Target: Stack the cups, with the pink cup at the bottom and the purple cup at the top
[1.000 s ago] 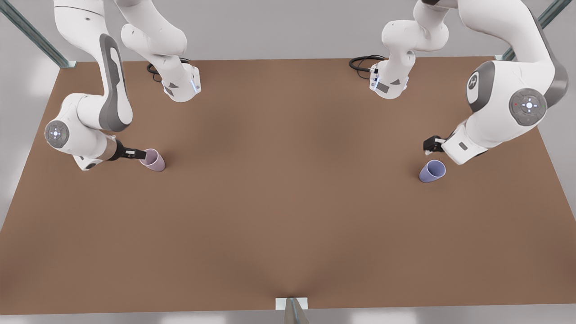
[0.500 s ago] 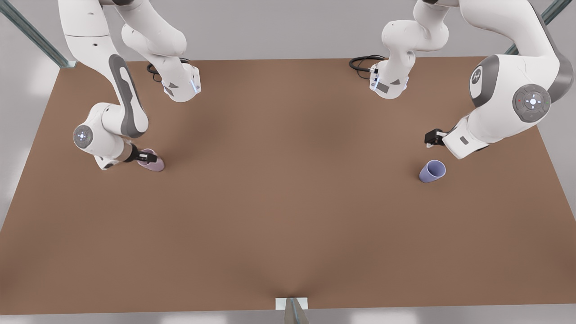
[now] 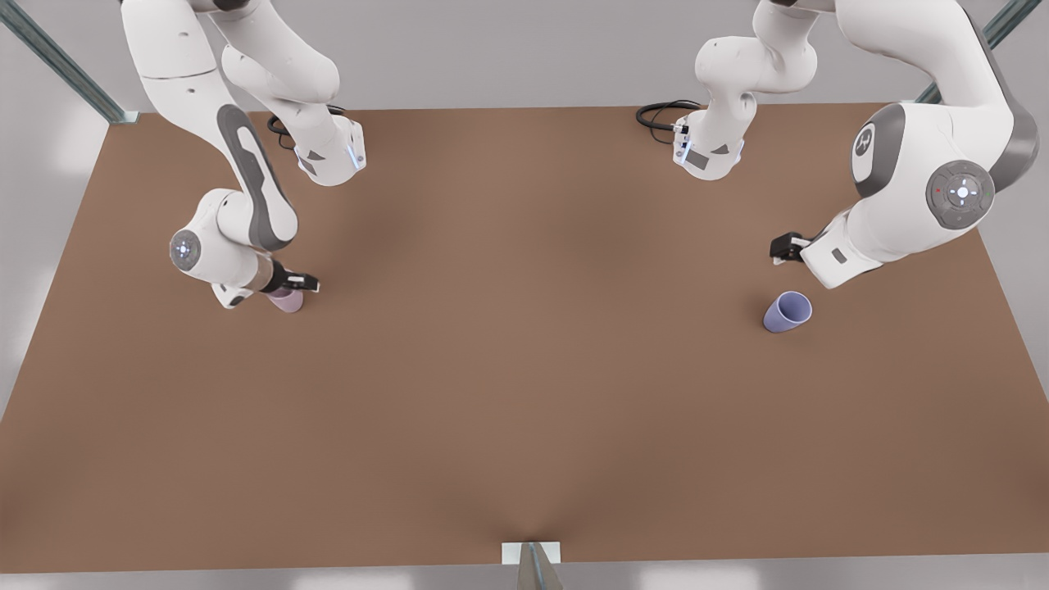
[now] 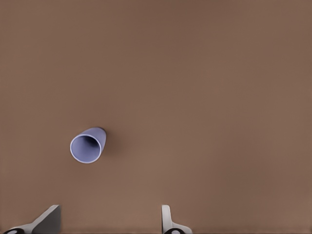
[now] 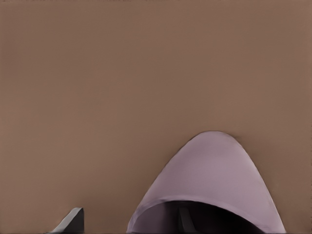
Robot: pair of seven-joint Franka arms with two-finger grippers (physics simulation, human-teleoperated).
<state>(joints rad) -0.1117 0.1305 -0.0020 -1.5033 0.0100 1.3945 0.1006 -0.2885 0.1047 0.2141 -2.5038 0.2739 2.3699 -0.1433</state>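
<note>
The pink cup [image 3: 288, 302] stands at the front view's left, mostly covered by my right gripper [image 3: 305, 285]. In the right wrist view the pink cup [image 5: 214, 170] looms large. My right gripper [image 5: 129, 218] is open astride its rim, with one finger [image 5: 184, 219] inside the cup and the other outside the wall. The purple cup [image 3: 787, 311] stands mouth up at the front view's right. My left gripper [image 3: 783, 248] hangs open a little behind it. In the left wrist view the purple cup [image 4: 87, 146] lies ahead of the open left gripper [image 4: 109, 217], nearer the left finger.
The brown table [image 3: 524, 369] stretches wide between the two cups. Black cables [image 3: 660, 115] lie at the far edge by the arm bases. A metal post [image 3: 533, 565] stands at the middle of the near edge.
My right arm has swung toward the front view's right and lowered over the pink cup, covering most of it. The left gripper has hardly moved. Neither cup has shifted.
</note>
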